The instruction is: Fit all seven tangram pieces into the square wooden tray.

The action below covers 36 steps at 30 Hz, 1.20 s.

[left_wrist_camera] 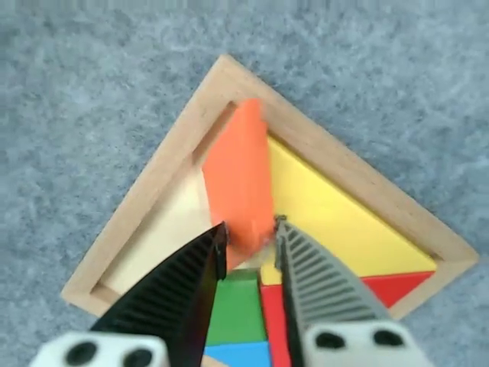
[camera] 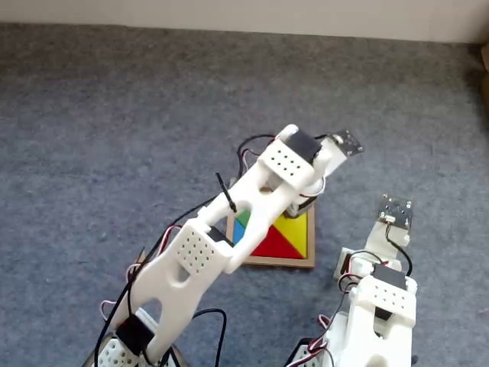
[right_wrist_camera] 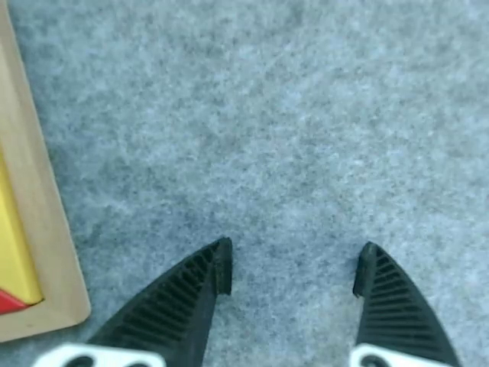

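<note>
1. Left wrist view: the left gripper (left_wrist_camera: 248, 237) pinches 1 end of the orange piece (left_wrist_camera: 238, 176) between its black finger and its grey finger; the piece stands above the bare floor of the square wooden tray (left_wrist_camera: 183, 138), and its far end reaches towards 1 inner corner of the tray; whether it touches the floor cannot be determined.
2. In the same view, the yellow piece (left_wrist_camera: 328, 214) lies flat in the tray just beside the orange piece; the red piece (left_wrist_camera: 390, 284) lies against the yellow one; the green piece (left_wrist_camera: 237, 310) and the blue piece (left_wrist_camera: 237, 355) show between the 2 fingers, green next to blue.
3. High view: the left arm (camera: 229, 222) extends across the tray and covers its far part, including the orange piece and the bare floor; the near rim of the tray, the yellow and red pieces, and small patches of green and blue show past the arm.
4. High view: the right arm (camera: 382, 298) stands beside the tray, apart from it, over the grey carpeted surface (camera: 114, 115).
5. Right wrist view: the right gripper (right_wrist_camera: 294, 267) is spread wide with nothing between its 2 black fingers; it hangs above the carpeted surface; a corner of the tray rim shows at the edge, with strips of yellow and red inside it.
</note>
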Each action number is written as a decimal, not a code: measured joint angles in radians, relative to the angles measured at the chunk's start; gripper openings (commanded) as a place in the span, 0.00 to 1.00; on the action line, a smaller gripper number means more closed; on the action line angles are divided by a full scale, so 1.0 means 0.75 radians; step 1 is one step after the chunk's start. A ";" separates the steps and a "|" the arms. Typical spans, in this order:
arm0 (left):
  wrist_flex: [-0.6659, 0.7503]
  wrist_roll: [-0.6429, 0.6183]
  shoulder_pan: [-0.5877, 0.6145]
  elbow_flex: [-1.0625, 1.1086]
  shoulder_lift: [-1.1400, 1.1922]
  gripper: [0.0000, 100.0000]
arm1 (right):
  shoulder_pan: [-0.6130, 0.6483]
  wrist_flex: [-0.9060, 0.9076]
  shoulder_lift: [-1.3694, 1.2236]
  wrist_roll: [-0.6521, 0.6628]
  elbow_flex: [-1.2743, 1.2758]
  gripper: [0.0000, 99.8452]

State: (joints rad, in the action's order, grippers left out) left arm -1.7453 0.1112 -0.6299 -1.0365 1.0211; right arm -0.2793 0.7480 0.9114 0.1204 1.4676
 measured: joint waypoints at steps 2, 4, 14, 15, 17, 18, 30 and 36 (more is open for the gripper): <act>0.000 -0.025 0.035 -0.002 0.000 0.24 | 0.000 0.000 0.000 0.000 0.000 0.26; 0.000 -0.059 0.070 -0.014 0.000 0.24 | 0.000 0.000 0.000 0.000 0.000 0.26; 0.000 -0.076 0.166 -0.129 0.002 0.22 | 0.000 0.000 0.000 0.000 0.000 0.26; 0.000 -0.076 0.166 -0.129 0.002 0.22 | 0.000 0.000 0.000 0.000 0.000 0.26; 0.000 -0.076 0.155 -0.129 0.002 0.23 | 0.000 0.000 0.000 0.000 0.000 0.26; 0.000 -0.076 0.151 -0.129 0.002 0.23 | 0.000 0.000 0.000 0.000 0.000 0.26; -0.008 -0.076 0.080 -0.129 0.029 0.23 | 0.000 0.000 0.000 0.000 0.000 0.26; -0.008 -0.078 0.094 -0.153 0.117 0.22 | 0.000 0.000 0.000 0.000 0.000 0.26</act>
State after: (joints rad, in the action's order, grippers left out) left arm -1.7515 0.0529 -0.5593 -1.1515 1.1086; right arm -0.2793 0.7480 0.9114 0.1204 1.4676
